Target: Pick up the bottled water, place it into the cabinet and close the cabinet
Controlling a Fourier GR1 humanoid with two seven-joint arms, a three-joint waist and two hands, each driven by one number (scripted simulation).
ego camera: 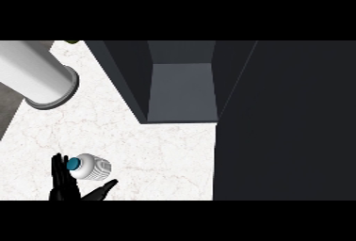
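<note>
The bottled water (90,166) is a small white bottle with a blue cap, seen from above on the white marble counter (160,150) at the lower left. My left hand (64,184) comes up from the bottom edge right beside it. Its straight fingers (58,165) lie along the bottle's left side and the thumb (104,187) is spread out below the bottle, so the hand is open. The dark grey cabinet (182,89) stands open at the top middle, its inside bare. My right hand does not show.
The cabinet's open door (285,122) is a large dark panel that fills the right side and hides the counter there. A big white cylinder (38,75) with a grey rim lies at the upper left. A small yellow-green thing (71,42) peeks in at the top edge.
</note>
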